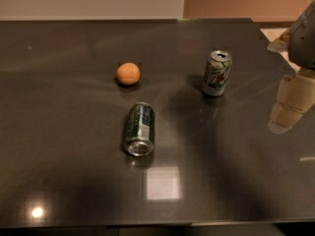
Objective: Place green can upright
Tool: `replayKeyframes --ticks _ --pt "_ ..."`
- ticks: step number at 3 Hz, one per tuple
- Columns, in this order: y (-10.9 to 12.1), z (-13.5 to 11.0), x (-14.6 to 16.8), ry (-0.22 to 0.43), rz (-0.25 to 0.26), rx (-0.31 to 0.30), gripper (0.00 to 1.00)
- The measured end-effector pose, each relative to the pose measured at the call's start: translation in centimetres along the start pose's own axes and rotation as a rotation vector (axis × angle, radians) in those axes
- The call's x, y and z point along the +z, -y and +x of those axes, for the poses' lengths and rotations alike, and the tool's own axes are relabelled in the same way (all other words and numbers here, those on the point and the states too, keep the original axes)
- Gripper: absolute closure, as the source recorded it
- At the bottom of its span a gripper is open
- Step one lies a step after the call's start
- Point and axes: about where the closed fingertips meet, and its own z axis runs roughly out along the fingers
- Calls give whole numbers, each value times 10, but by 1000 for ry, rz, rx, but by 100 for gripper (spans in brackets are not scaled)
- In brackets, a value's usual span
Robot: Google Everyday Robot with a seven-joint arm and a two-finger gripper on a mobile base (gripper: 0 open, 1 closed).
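The green can (140, 129) lies on its side near the middle of the dark table (59, 146), its silver end facing the front edge. It is dark green with a silvery label patch. My gripper (291, 98) hangs at the right edge of the view, well to the right of the can and apart from it, above the table.
A pale whitish can (217, 73) with green and red marks stands upright behind and to the right of the green can. An orange ball (128, 73) rests behind the green can. The table's far edge meets a wall at the back.
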Motion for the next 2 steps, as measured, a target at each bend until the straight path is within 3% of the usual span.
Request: replayKeyframes --ticks 1,2 --pt "0 -1 -1 0 3 -2 0" --pt "9 -20 3 22 -8 -71 0"
